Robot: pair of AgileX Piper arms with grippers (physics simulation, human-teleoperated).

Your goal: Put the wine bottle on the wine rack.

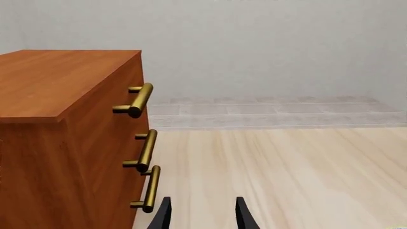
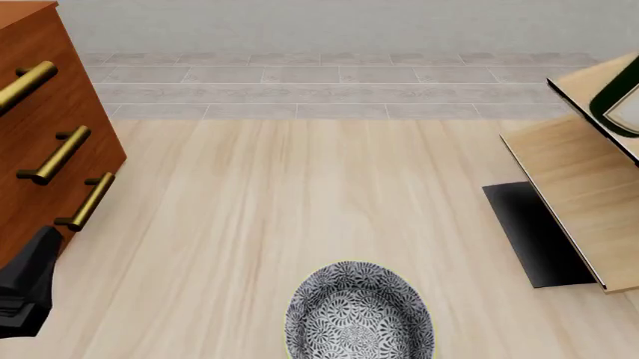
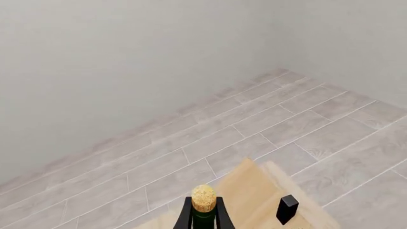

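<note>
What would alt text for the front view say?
A pale-wood wine rack at the right edge sits under a dark green wine bottle, mostly out of frame. A reddish-brown drawer cabinet stands left, a patterned bowl near.

Matte black arm link (image 2: 28, 288), slim black tapered fingers (image 1: 162, 215)

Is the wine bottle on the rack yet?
Not yet. The front view shows the wine bottle held over the wine rack at the picture's right edge, mostly cut off. The right gripper still holds it.

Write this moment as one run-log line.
left gripper: open, beside cabinet | right gripper: shut on bottle neck | bottle: at rack, held
</note>
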